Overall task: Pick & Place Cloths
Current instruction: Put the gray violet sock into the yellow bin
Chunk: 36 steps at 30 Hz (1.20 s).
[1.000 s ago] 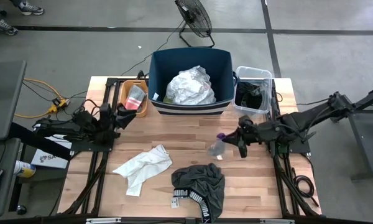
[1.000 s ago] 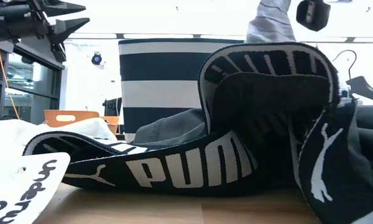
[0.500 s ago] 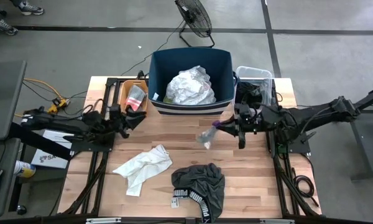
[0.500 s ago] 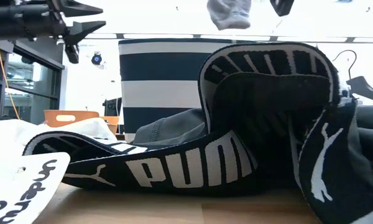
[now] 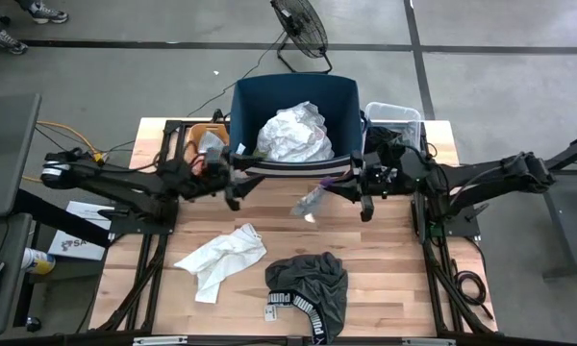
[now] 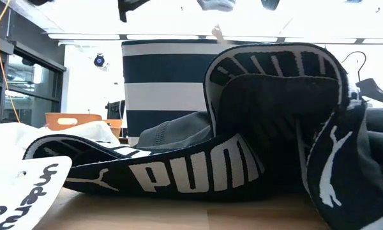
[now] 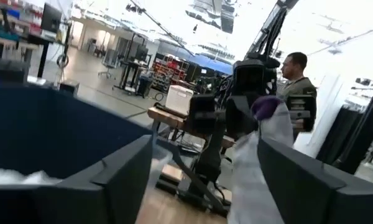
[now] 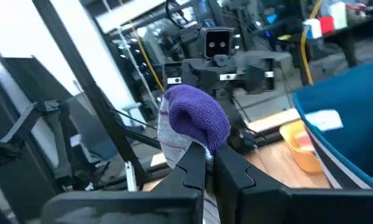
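Right gripper: jaws clamped on a grey, purple-toed sock above the counter. Left gripper: jaws apparently spread wide, holding nothing.

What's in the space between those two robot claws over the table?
In the high view, the sock hangs from the right gripper, between it and the open left gripper. Under that gap lies bare table, in front of the bin.

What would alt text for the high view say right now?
The right gripper holds a grey-purple sock in the air before the navy bin; the open left gripper faces it. White cloth and dark shorts lie on the table.
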Each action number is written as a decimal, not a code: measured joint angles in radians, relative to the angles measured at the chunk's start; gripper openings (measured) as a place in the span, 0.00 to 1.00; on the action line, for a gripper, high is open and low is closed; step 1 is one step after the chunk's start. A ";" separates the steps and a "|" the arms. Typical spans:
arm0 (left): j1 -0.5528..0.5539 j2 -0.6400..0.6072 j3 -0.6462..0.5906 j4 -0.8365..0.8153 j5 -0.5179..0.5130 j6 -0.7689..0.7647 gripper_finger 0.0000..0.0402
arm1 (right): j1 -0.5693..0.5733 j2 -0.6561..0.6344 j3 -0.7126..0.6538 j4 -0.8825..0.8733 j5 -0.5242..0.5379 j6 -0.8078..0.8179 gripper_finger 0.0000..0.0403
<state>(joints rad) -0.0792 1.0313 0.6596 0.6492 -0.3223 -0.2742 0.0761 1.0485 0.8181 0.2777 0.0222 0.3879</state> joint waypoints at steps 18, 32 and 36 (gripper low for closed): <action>-0.008 0.298 0.381 -0.353 0.152 0.170 0.81 | -0.007 0.067 0.000 0.157 0.206 0.009 0.01; -0.006 0.298 0.384 -0.418 0.092 0.173 0.80 | -0.006 0.083 0.000 0.285 0.205 0.027 0.01; -0.006 0.298 0.384 -0.417 0.090 0.173 0.70 | -0.006 0.084 0.000 0.271 0.205 0.027 0.01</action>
<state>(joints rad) -0.0856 1.3289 1.0431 0.2325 -0.2321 -0.1009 0.0700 1.1324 0.8181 0.5488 0.2274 0.4145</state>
